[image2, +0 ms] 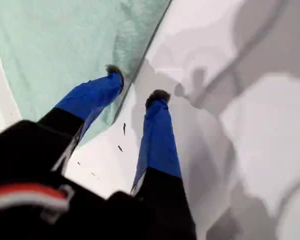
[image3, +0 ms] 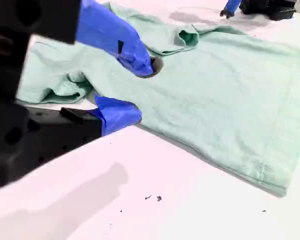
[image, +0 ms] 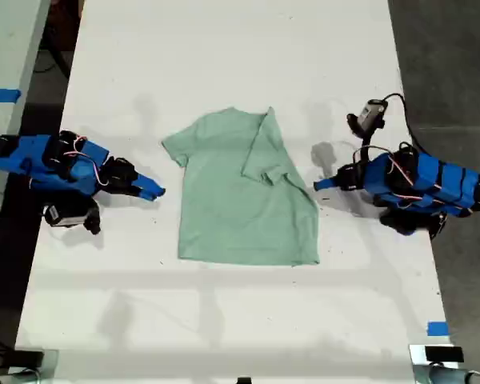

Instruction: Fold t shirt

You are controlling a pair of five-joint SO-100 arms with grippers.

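Observation:
The pale mint-green t shirt point(image: 240, 200) lies flat in the middle of the white table, with the sleeve on the exterior view's right folded in over its chest point(image: 266, 152). My first gripper point(image: 320, 184) is on the exterior view's right, open and empty, just above the shirt's side edge point(image2: 90, 45); its fingertips point(image2: 115, 74) straddle that edge. My second gripper point(image: 154, 192) is on the exterior view's left, open and empty, low over the table by the shirt's other side edge point(image3: 200, 100), close to the unfolded sleeve point(image3: 55, 90).
The white table point(image: 224, 320) ends in dark floor at the exterior view's right. A second table edge with blue tape point(image: 0, 96) runs along that view's left. More blue tape point(image: 438, 328) sits near the front right corner of the exterior view.

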